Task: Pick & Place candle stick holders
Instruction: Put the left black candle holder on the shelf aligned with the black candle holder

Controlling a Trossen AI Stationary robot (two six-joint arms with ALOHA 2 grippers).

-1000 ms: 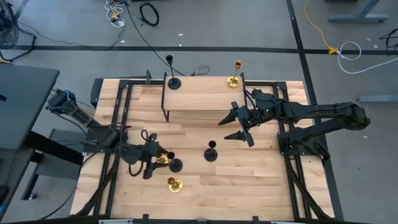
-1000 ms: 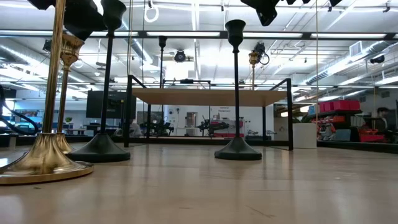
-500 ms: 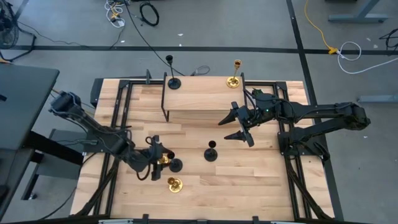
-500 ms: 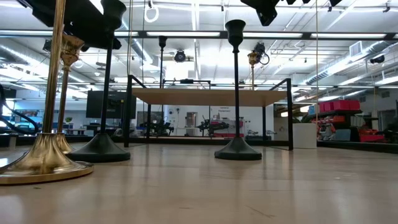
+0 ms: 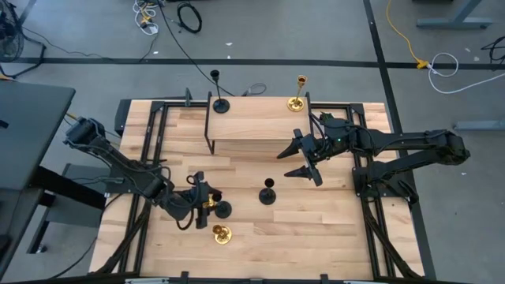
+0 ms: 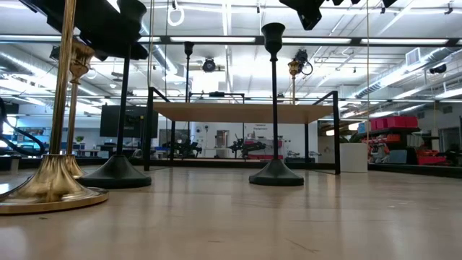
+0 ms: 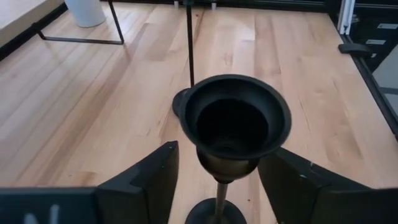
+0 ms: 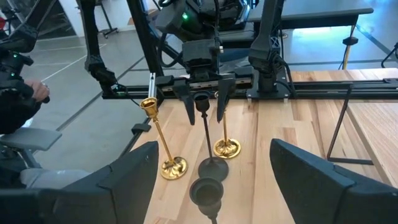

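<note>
left gripper (image 5: 199, 199) sits low over the front-left of the wooden table (image 5: 331, 229), fingers spread wide with a candle holder cup between them — in the left wrist view the gripper (image 7: 217, 177) has a dark finger on each side of the cup, with a clear gap on the left side only, nothing pinched. that cup tops a black candle holder standing on its own base; from above it shows as a black spot right at the fingertips. touching distance beside it stands a gold candle holder, and just in front, nearer the table's front edge, a second gold candle holder (image 5: 222, 233) stands alone.

out toward the middle, another black candle holder (image 5: 268, 193) stands upright by itself. the right gripper (image 5: 304, 161) hangs above the table right of centre, well apart from it, fingers splayed wide and holding nothing — its own camera shows both dark fingers (image 8: 124, 180) far apart at the edges of the view.

at the back, a raised wooden shelf (image 5: 252, 118) on a black frame carries two more, a black candle holder (image 5: 219, 102) at its left end and a gold candle holder (image 5: 297, 101) toward its right. every holder in sight is upright.
</note>
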